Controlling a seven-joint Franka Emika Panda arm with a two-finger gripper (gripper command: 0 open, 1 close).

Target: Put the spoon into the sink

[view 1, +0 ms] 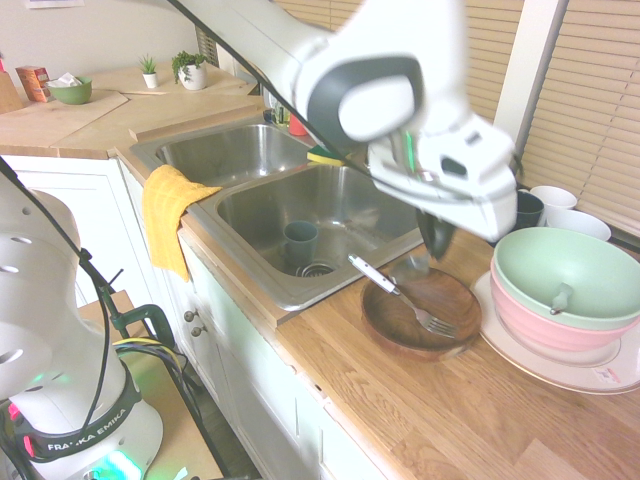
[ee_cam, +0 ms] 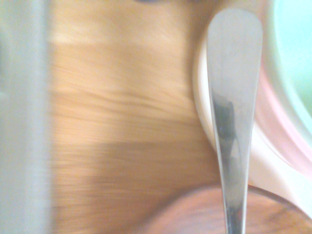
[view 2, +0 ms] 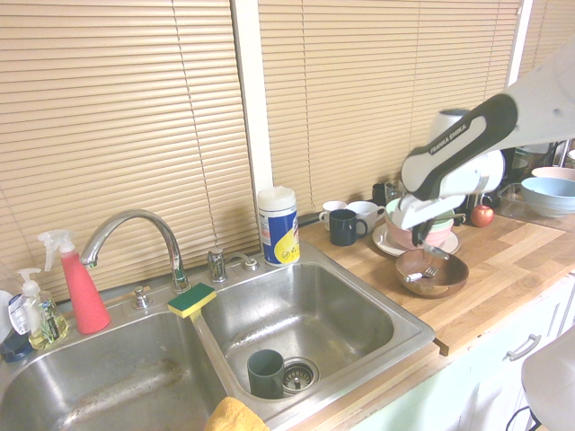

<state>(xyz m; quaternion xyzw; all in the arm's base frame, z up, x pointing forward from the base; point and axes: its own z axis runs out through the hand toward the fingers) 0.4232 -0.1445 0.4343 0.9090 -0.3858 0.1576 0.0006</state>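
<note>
With its fingers (view 2: 422,239) fully closed on the spoon (ee_cam: 233,117), held above the wooden bowl (view 1: 420,312) near the tabletop's sink-side edge, the slim handle could slip free before reaching the sink (view 2: 359,346).

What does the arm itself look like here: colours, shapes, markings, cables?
The arm is glossy white with rounded, bulky housings and dark grey-black joint bands. One band reads FRANKA EMIKA in white in the second exterior view. The gripper has a white body and dark fingers. A black cable runs along the arm.
</note>
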